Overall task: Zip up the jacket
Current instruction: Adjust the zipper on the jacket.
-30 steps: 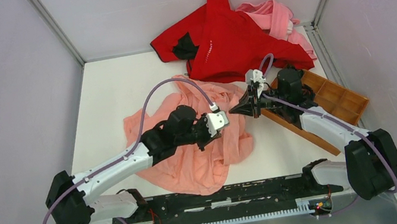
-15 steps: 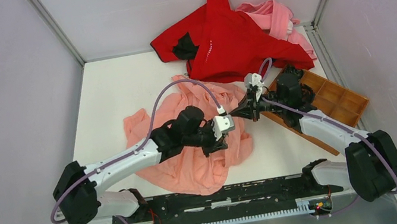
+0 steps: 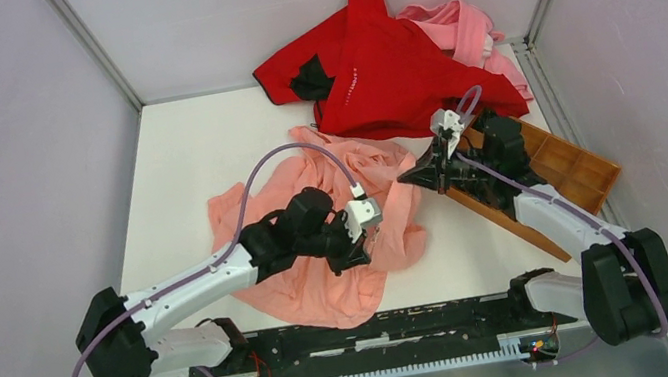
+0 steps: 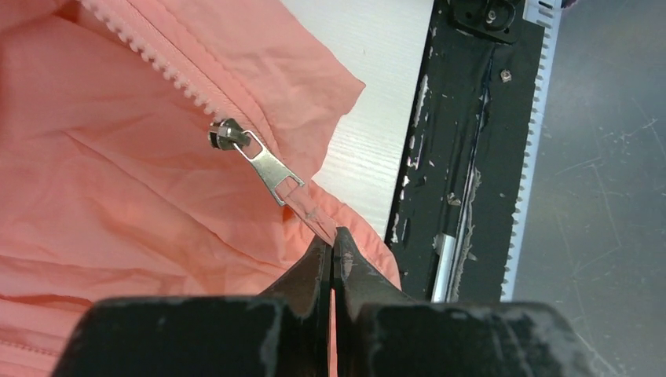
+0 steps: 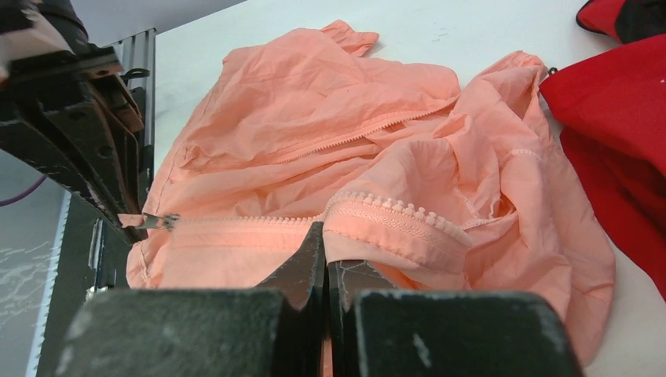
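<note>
A salmon-pink jacket (image 3: 311, 293) lies crumpled and open in the middle of a white table (image 3: 192, 150), with both grippers on it. The fabric looks thin, soft and light. It will likely bunch and slide rather than hold a shape, so the zipper line needs tension from both ends.

The left gripper (image 4: 331, 250) has its fingers pressed together on the fabric ribbon of the zipper's pull tab. The metal zipper slider (image 4: 226, 135) sits just beyond its fingertips, with the pull tab (image 4: 271, 169) pointing back toward them. That tab is already held by its ribbon for the closing pull.

The right gripper (image 5: 325, 239) is also clamped tight, pinching a folded edge lined with zipper teeth (image 5: 393, 206). A run of teeth stretches from its fingers toward the left gripper.

Behind the right gripper is a wooden tray (image 3: 574, 166). Beyond both grippers, at the far edge, lie a red garment (image 3: 392, 68) and a paler pink garment (image 3: 471, 25).

Compared with half a second ago, the grippers have drawn apart. The left has pulled back toward its base and the right has moved away toward the tray, stretching the zipper line between them.
</note>
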`<control>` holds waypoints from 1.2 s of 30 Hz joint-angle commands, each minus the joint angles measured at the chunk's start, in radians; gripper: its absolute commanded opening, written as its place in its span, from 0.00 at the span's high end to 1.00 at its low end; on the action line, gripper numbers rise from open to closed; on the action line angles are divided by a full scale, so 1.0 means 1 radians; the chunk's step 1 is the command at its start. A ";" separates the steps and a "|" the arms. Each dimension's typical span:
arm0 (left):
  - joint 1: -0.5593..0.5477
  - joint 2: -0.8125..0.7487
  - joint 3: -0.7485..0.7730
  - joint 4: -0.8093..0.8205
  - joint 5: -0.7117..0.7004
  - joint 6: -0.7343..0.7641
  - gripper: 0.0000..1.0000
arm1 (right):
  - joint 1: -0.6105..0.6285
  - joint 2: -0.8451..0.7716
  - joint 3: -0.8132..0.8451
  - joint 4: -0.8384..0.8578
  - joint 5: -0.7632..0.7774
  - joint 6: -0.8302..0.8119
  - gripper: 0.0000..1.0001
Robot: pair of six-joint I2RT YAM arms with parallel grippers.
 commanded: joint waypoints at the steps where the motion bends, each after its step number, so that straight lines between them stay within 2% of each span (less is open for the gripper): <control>1: -0.008 0.008 -0.019 -0.067 0.081 -0.132 0.98 | -0.013 -0.037 0.049 0.071 0.030 -0.011 1.00; 11: -0.008 0.010 -0.070 -0.059 0.160 -0.299 0.98 | -0.042 -0.002 0.178 -0.065 0.023 -0.109 1.00; 22: -0.009 0.006 -0.020 -0.148 0.109 -0.349 0.98 | -0.046 0.115 0.329 -0.145 0.106 -0.180 1.00; 36: -0.001 0.129 0.009 -0.258 0.083 -0.417 0.98 | -0.046 0.151 0.361 -0.150 0.138 -0.236 1.00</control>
